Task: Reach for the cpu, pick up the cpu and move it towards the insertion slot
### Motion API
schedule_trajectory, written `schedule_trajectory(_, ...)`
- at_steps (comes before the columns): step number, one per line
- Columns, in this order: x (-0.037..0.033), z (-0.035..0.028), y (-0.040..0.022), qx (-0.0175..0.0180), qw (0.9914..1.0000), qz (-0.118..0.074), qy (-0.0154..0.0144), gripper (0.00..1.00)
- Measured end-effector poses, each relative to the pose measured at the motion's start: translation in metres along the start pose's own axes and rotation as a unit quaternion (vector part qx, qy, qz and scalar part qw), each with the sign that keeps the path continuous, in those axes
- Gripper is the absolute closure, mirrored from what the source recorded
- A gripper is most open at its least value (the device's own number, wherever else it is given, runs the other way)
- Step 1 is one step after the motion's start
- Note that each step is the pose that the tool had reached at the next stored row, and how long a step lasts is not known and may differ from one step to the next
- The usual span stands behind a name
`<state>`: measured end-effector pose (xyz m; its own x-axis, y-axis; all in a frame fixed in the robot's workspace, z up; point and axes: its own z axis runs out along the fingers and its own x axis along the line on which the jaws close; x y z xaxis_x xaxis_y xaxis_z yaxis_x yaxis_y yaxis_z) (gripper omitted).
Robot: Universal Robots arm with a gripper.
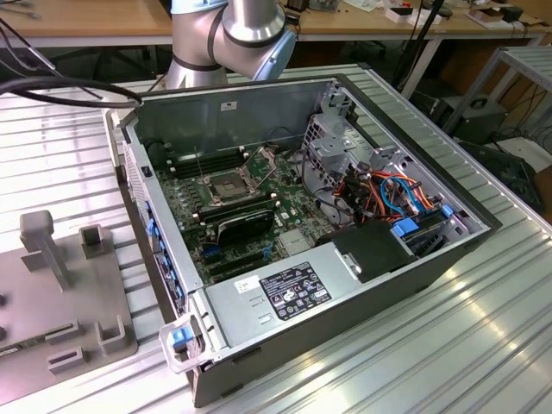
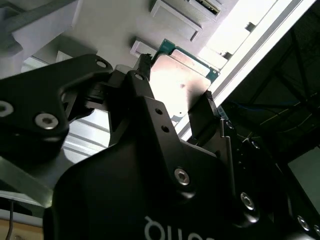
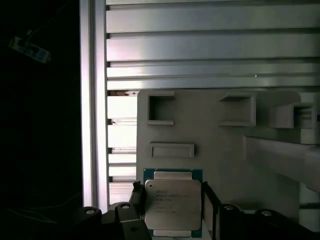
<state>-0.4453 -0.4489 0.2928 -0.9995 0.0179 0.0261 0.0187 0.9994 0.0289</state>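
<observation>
The cpu (image 3: pixel 172 200) is a flat square chip with a pale silvery lid on a green edge. It sits between the two black fingers of my gripper (image 3: pixel 172 206), above a grey fixture plate (image 3: pixel 220 150). In both wrist views a finger (image 3: pixel 136 196) presses against each side of the cpu (image 2: pixel 180 82), so my gripper (image 2: pixel 176 80) is shut on it. I cannot tell whether the chip is off the plate. The insertion slot (image 1: pixel 226 184), a square silver-framed socket with a dark centre, lies on the motherboard inside the open computer case in the exterior view.
The open computer case (image 1: pixel 233 103) lies on a ribbed aluminium table (image 1: pixel 431 345), with cables and drive bays at the exterior view's right. A grey fixture plate (image 1: pixel 60 293) with raised blocks sits at the exterior view's left. The arm's silver joint (image 1: pixel 250 26) stands behind the case.
</observation>
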Motion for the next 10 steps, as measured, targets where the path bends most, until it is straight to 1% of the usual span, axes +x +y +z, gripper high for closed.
schedule_trajectory(10, 0.0004, -0.0145, 0.0004, 0.0000, 1.00000, 0.000, -0.0001, 0.45)
